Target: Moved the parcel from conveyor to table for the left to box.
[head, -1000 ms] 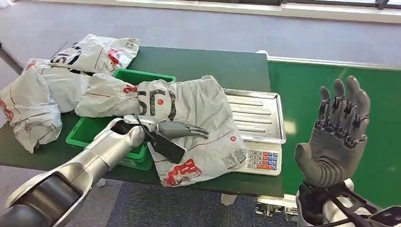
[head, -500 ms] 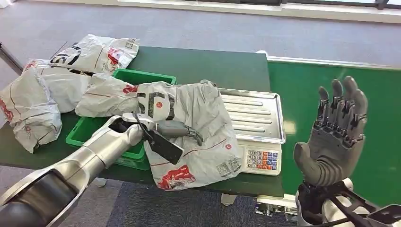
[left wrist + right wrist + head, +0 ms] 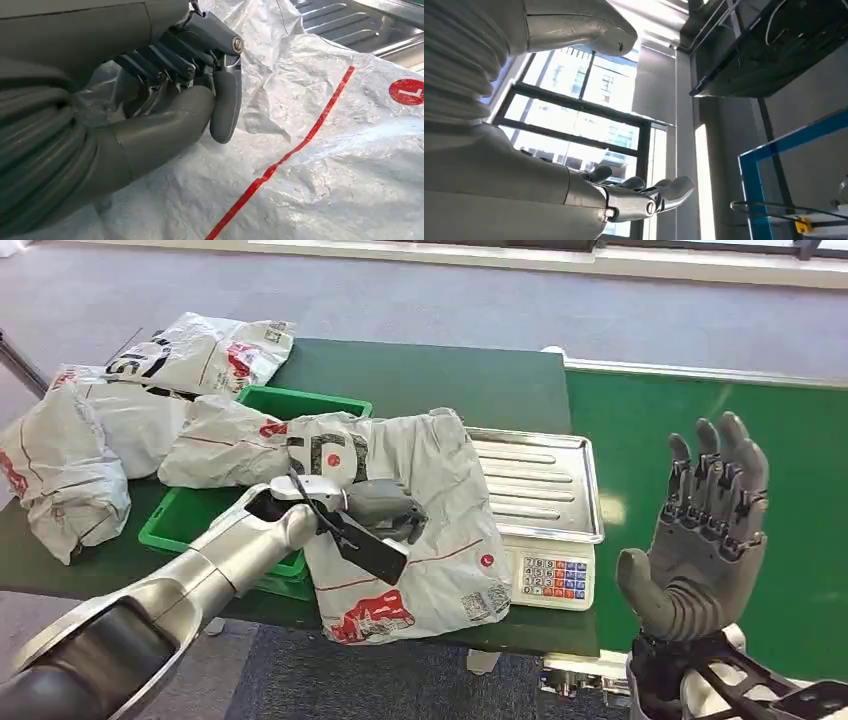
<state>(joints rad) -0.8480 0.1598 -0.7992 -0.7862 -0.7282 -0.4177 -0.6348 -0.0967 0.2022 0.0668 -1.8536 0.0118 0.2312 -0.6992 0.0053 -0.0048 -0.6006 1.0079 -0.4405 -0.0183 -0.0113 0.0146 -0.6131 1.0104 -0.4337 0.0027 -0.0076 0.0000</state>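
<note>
Hand on my right stands nearest, raised palm-up over the conveyor, fingers spread and holding nothing; the right wrist view looks up past it at windows and ceiling. Left hand lies across the parcel, fingers curled down into the grey plastic; in the left wrist view the thumb meets the curled index finger, so I judge it is gripping a fold of the bag, though no film shows between the two. Parcel itself is off the belt: it sprawls on the bench, one side draped over the scale and its steel tray, the other overlapping the green box, with its near corner hanging past the bench edge. Beyond the box, three more bags lie heaped at the far left of the bench.

So the carry from conveyor to bench looks done, my right hand's share finished. What is left is mine on the left: drag or lift the parcel clear of the scale and drop it into the box, which it so far covers only at one edge
</note>
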